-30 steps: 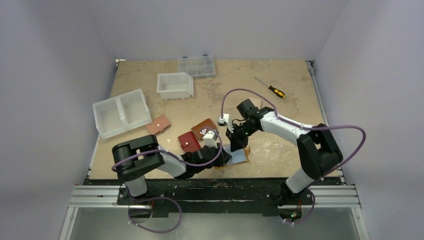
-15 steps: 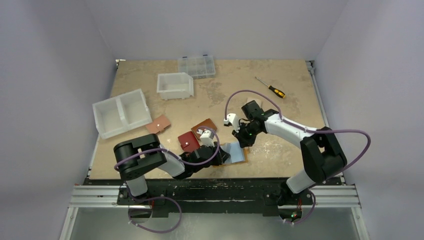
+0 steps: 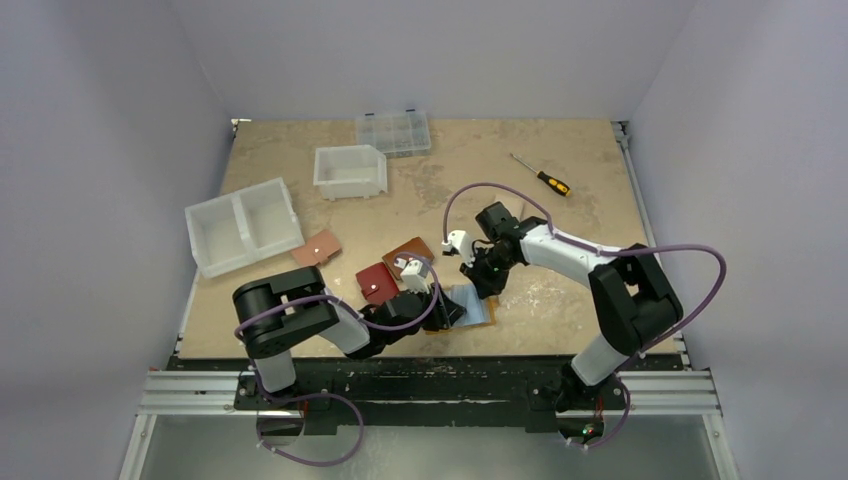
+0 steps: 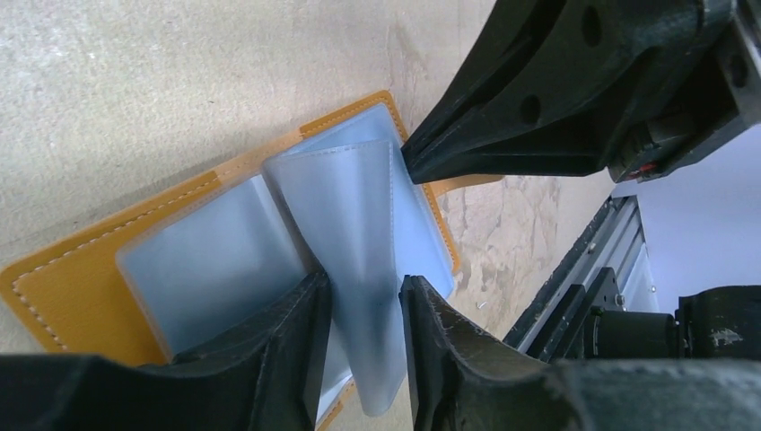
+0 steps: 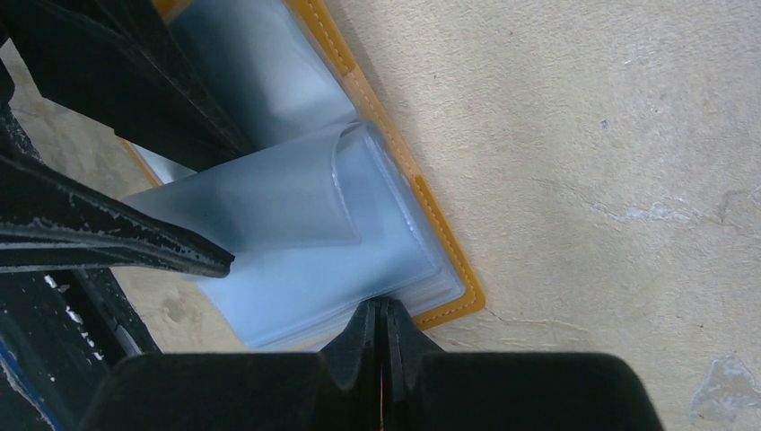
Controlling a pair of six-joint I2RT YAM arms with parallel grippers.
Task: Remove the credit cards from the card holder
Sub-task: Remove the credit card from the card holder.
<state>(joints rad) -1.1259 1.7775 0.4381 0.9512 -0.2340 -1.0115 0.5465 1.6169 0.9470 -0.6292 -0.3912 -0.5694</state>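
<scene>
The mustard-yellow card holder [image 3: 484, 312] [image 4: 54, 287] [image 5: 449, 260] lies open on the table near the front edge, its pale blue plastic sleeves [image 4: 224, 260] fanned out. One sleeve leaf [image 4: 345, 206] [image 5: 269, 197] stands up bent between the fingers of my left gripper [image 3: 447, 312] [image 4: 363, 285], whose jaws stand apart around it. My right gripper [image 3: 487, 287] [image 5: 383, 305] is shut, its tips touching the edge of the sleeve stack at the holder's corner. The credit cards are hidden; only frosted sleeves show.
A dark red wallet [image 3: 377, 282] and a brown wallet [image 3: 410, 252] lie just left of the holder, a tan one [image 3: 317, 248] further left. White bins [image 3: 245, 225] [image 3: 350, 170], a clear organiser box [image 3: 393, 131] and a screwdriver [image 3: 545, 178] sit further back.
My left gripper's jaws have widened around the sleeve leaf. The right gripper drew back a little, then came down again onto the holder's far corner, staying shut.
</scene>
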